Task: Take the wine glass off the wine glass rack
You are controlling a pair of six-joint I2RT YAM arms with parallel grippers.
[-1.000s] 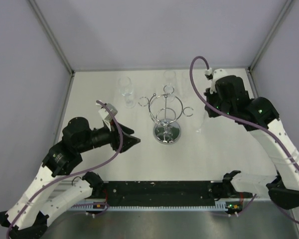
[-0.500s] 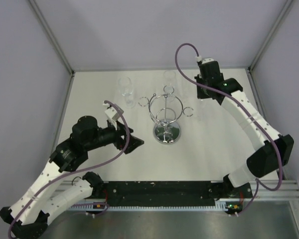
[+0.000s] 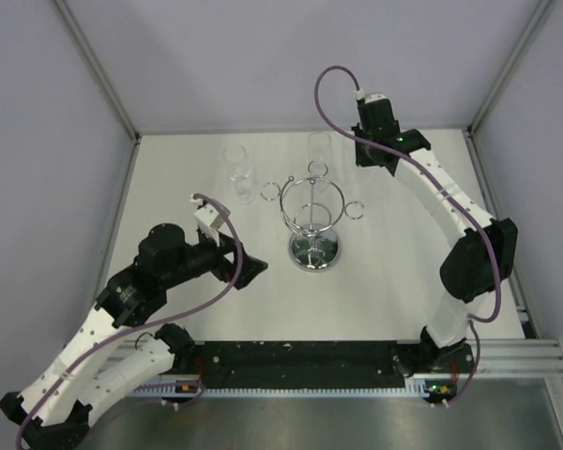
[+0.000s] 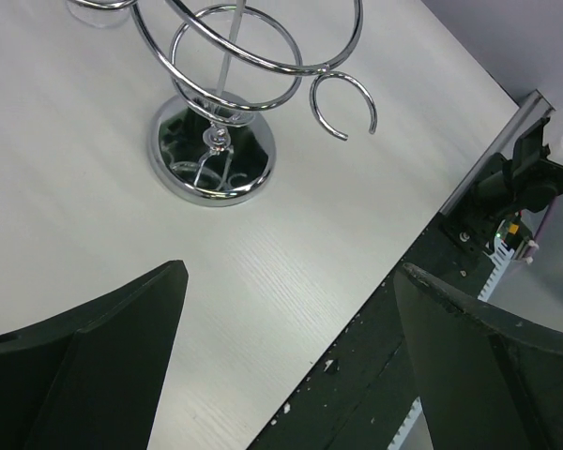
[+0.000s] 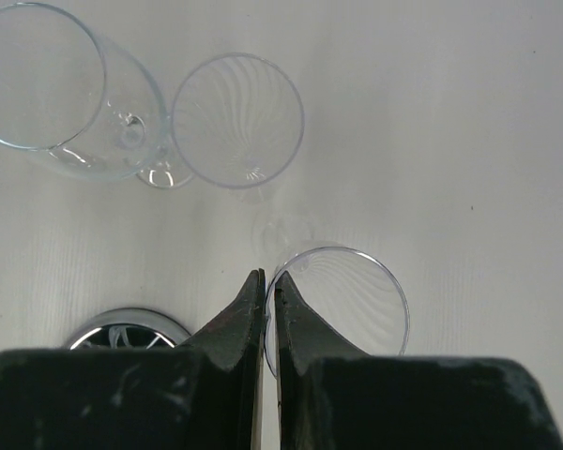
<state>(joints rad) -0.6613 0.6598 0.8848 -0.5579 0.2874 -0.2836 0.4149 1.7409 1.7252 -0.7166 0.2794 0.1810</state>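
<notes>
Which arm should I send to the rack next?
Left, probably. The left fingers stand wide open, facing the wine glass rack just ahead. The right fingers are shut on the rim of a clear glass beyond the rack.

No txt, label, brand or nr can be read in any view, neither on the wine glass rack (image 3: 313, 251) nor on the counter (image 3: 394, 281).

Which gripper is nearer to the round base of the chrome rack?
Left. The left gripper is beside the rack base, on its left, jaws open. The right gripper is farther, behind it, jaws shut on the rim of a clear glass.
</notes>
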